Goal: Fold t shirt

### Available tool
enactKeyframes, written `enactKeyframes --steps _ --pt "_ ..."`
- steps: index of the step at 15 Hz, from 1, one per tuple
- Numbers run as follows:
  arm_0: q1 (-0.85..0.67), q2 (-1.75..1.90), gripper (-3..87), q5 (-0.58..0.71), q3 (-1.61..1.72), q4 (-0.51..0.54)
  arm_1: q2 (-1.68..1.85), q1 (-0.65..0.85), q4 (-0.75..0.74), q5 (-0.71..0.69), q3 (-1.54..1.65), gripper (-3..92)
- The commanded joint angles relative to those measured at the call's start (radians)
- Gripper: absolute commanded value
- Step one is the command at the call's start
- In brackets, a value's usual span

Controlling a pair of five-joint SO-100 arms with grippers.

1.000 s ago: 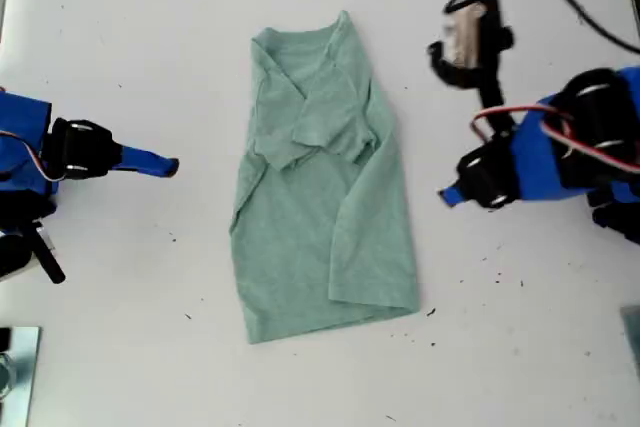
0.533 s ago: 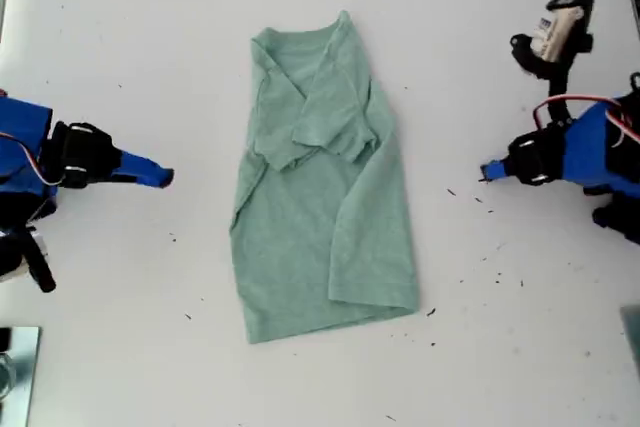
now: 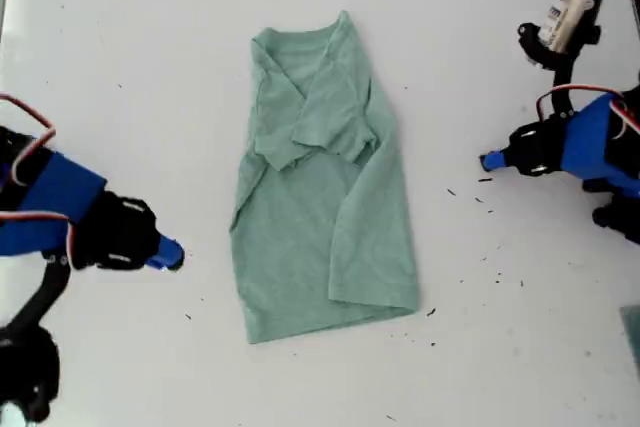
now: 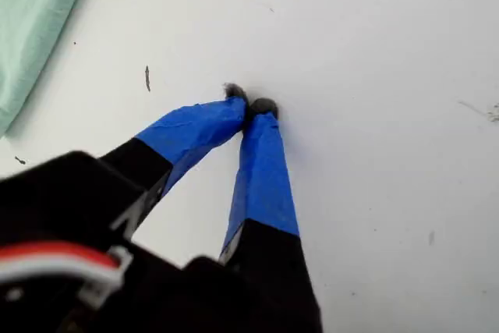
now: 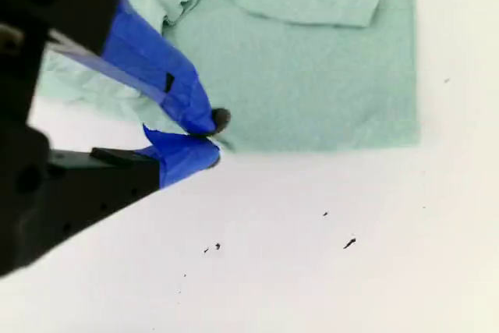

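Pale green knit, the t shirt (image 3: 320, 217) lay flat in the middle of the white counter (image 3: 130, 47), its neckline toward 12 o'clock in the exterior view and its hem toward 6. One side was folded in over the body, so it made a long narrow shape, with one sleeve lying across the chest.

My first pincer (image 3: 488, 160) was at about 3 o'clock from the shirt in the exterior view, well apart from it. Its blue-taped tips (image 4: 251, 105) were pressed together over bare counter, holding nothing.

My second pincer (image 3: 172, 257) was at about 8 o'clock from the shirt, near its long edge but apart from it. Its tips (image 5: 214, 138) were drawn together and empty, with the cloth just beyond them.

A few dark specks (image 3: 450, 192) dotted the counter between the shirt and my first pincer.
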Motion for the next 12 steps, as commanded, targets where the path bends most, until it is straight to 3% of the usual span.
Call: enactKeyframes --steps 1,5,9,11,12 --pt "0.031 -0.098 25.3 0.012 -0.124 -0.028 0.0 0.018 -0.015 -0.012 0.012 2.5" --pt "0.021 -0.296 28.0 0.023 -0.126 -0.14 0.02 0.008 -0.014 -0.02 0.017 2.5" --pt "-0.008 -0.502 28.1 0.008 -0.074 -0.314 0.163 -0.02 0.04 -0.021 0.054 2.5" --pt "-0.034 -0.523 21.4 -0.009 0.075 -0.502 0.259 -0.043 0.075 -0.015 0.077 2.5" --pt "-0.041 -0.534 10.1 -0.015 0.109 -0.54 0.261 -0.048 0.077 -0.015 0.077 2.5"
